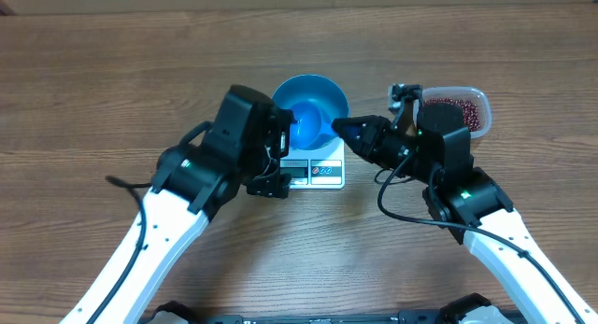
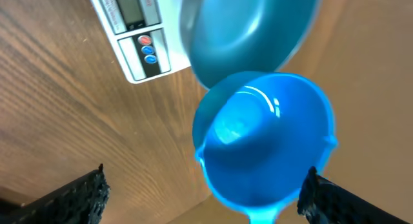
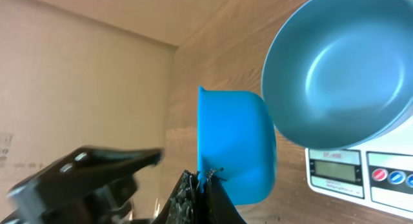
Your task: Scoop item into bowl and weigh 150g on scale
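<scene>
The teal bowl [image 1: 318, 92] sits empty on the white scale [image 1: 322, 172]; both also show in the right wrist view, bowl [image 3: 342, 69] above scale [image 3: 361, 175]. A bright-blue scoop [image 1: 306, 131] hangs above the bowl, empty inside [image 2: 264, 140]. My right gripper [image 1: 338, 126] is shut on the scoop's handle [image 3: 205, 179]. My left gripper [image 2: 203, 198] stands open, its fingers [image 2: 77, 198] on either side of the scoop's cup without touching it. The beans [image 1: 456, 110] lie in a clear tub at the right.
The clear plastic tub [image 1: 478, 98] stands on the wooden table to the right of the scale, just behind my right arm. The scale's display and buttons [image 2: 139, 30] face the table's near edge. A cardboard wall [image 3: 77, 75] rises beyond the table.
</scene>
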`<state>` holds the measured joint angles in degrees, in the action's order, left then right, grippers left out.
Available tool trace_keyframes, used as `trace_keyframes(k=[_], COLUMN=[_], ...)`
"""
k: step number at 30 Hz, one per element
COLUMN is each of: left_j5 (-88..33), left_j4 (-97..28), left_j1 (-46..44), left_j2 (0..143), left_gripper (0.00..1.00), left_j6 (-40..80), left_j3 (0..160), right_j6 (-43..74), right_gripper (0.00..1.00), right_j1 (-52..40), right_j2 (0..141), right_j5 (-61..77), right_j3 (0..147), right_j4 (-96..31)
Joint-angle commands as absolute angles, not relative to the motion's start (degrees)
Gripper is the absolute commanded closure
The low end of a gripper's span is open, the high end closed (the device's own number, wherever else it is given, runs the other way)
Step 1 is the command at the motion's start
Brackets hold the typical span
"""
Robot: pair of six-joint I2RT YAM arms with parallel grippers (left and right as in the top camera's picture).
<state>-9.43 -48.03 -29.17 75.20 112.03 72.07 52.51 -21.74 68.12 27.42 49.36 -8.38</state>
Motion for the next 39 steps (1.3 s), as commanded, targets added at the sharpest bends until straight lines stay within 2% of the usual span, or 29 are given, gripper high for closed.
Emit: trace_keyframes(k=[1, 8, 21, 33, 39], left_j5=[-4.34, 4.8, 8.34, 8.1, 8.14], left_j4=[-48.36, -48.47, -45.1, -45.3, -45.84], left_j1=[-29.23, -29.23, -29.23, -29.23, -29.23], left_j2=[71.4, 67.05, 66.08, 66.11, 66.37], left_gripper=[0.04, 0.0, 0.0, 0.0, 0.0], left_j6=[108.55, 96.31, 55.96, 55.24, 52.27], left_j3=[73.25, 73.25, 73.25, 73.25, 73.23], right_j6=[52.42, 49.65, 42.06, 35.24, 33.95], right_gripper=[0.96, 0.96, 0.96, 0.96, 0.96], right_j1=[-20.03, -16.53, -14.48, -14.48, -14.48], right_j2=[68.05, 68.05, 67.05, 66.81, 66.83], right_j5=[26.52, 26.59, 25.06, 15.92, 1.8], right_j3=[50.59, 50.59, 52.07, 65.6, 71.42], right_j4=[-8.21, -10.35, -19.0, -35.33, -45.71])
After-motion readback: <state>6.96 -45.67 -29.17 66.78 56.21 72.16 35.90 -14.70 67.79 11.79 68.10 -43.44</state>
